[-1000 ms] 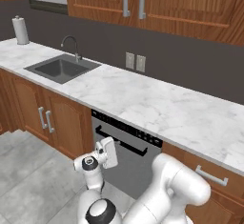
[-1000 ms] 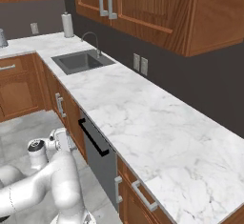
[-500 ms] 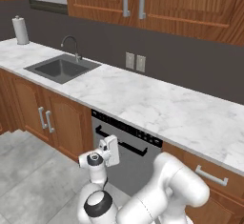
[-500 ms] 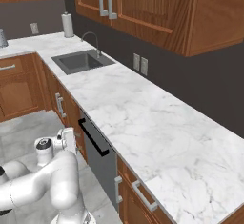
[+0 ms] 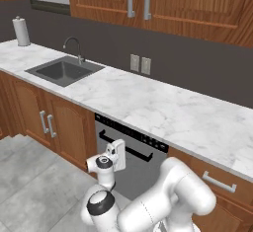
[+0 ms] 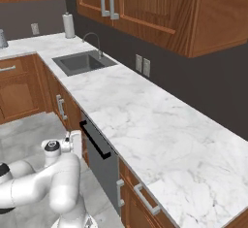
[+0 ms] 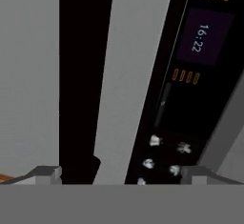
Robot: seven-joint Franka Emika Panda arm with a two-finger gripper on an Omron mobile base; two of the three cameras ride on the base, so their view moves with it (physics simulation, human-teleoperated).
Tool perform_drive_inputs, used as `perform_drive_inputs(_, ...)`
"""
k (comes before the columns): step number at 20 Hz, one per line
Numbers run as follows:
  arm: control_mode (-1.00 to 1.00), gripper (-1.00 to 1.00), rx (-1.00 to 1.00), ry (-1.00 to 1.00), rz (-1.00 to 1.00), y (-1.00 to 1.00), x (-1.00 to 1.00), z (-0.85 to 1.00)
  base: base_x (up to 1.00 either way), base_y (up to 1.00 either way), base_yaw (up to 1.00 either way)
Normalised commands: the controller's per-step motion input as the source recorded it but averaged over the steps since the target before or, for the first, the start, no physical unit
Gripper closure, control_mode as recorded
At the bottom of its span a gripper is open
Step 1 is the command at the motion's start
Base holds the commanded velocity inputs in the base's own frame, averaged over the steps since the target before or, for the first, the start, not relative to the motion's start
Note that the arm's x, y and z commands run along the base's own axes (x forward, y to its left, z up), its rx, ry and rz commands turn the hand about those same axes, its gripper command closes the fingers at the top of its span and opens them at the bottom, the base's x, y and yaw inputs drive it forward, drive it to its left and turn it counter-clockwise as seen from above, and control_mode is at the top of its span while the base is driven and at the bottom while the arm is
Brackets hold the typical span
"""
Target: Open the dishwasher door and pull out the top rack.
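Left base view — dishwasher door [image 5: 129,169], grey panel, closed under the marble counter [image 5: 163,110]; black bar handle [image 5: 124,147] across its upper part, black control strip [image 5: 131,131] above. Gripper [image 5: 117,153] raised close in front of the handle's right end.

Right base view — door [image 6: 102,166] seen edge-on, shut; gripper [image 6: 76,142] just left of the handle [image 6: 94,139].

Hand view — handle [image 7: 78,80] a broad dark bar running up the frame; control strip [image 7: 195,70] with clock display to its right. Finger tips [image 7: 47,172] set wide apart, gripping nothing.

White marble counter [image 5: 163,112], inset steel sink [image 5: 63,71] with faucet [image 5: 75,46], paper towel roll [image 5: 21,31] at far end
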Motion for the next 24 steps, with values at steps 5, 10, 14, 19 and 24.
perform_drive_inputs(5, -1.0, -1.0, 0.0, 0.0, 0.0, 0.0, 0.27, -0.33, 0.0, 0.0, 0.0)
perform_drive_inputs(10, -1.0, -1.0, -0.01, -0.01, 0.0, 0.0, 0.3, -0.35, 0.0, 0.0, 0.0)
perform_drive_inputs(14, -1.0, -1.0, -0.02, -0.02, 0.0, -0.01, 0.3, -0.34, 0.0, 0.0, 0.0)
perform_drive_inputs(19, -1.0, -1.0, -0.02, -0.04, 0.0, 0.0, 0.32, -0.36, 0.0, 0.0, 0.0)
perform_drive_inputs(24, -1.0, -1.0, -0.03, -0.05, 0.01, 0.0, 0.31, -0.36, 0.0, 0.0, 0.0)
